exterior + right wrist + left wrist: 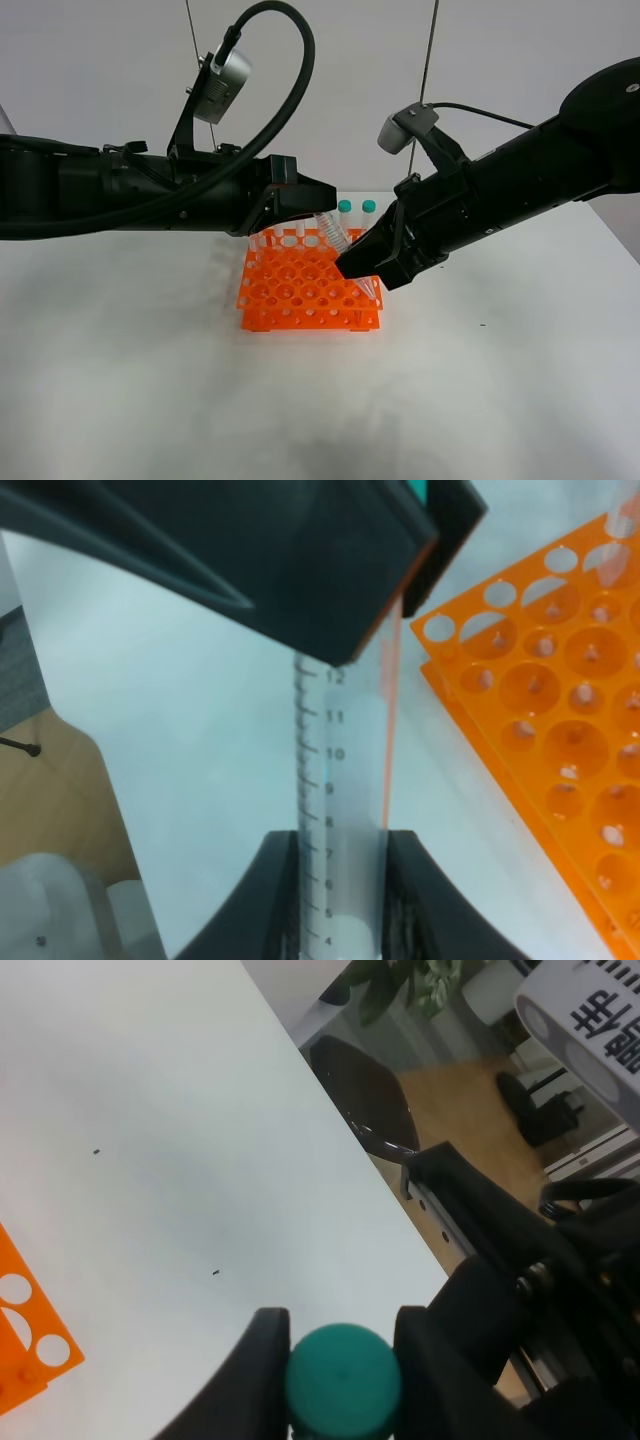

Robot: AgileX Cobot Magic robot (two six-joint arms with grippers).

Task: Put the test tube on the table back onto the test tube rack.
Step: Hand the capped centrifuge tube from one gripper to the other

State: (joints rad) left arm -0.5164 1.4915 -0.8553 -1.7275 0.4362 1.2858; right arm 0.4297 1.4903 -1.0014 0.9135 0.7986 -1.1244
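Note:
The test tube (335,236) hangs tilted above the orange test tube rack (300,295), held at both ends. My left gripper (318,218) is shut on its teal cap end; in the left wrist view the cap (343,1382) sits squeezed between the two black fingers (262,1360). Lower down, my right gripper (364,268) is shut on the clear body, whose pointed tip (366,289) pokes out just over the rack's right front corner. The right wrist view shows the graduated tube (340,780) rising from my right gripper (340,900) to the left gripper's black body (300,560).
Two more teal-capped tubes (357,208) stand in the rack's back row, next to several pale tubes (290,235). The rack stands on the white table (150,380). A dark chair (365,1095) sits beyond the table's edge in the left wrist view.

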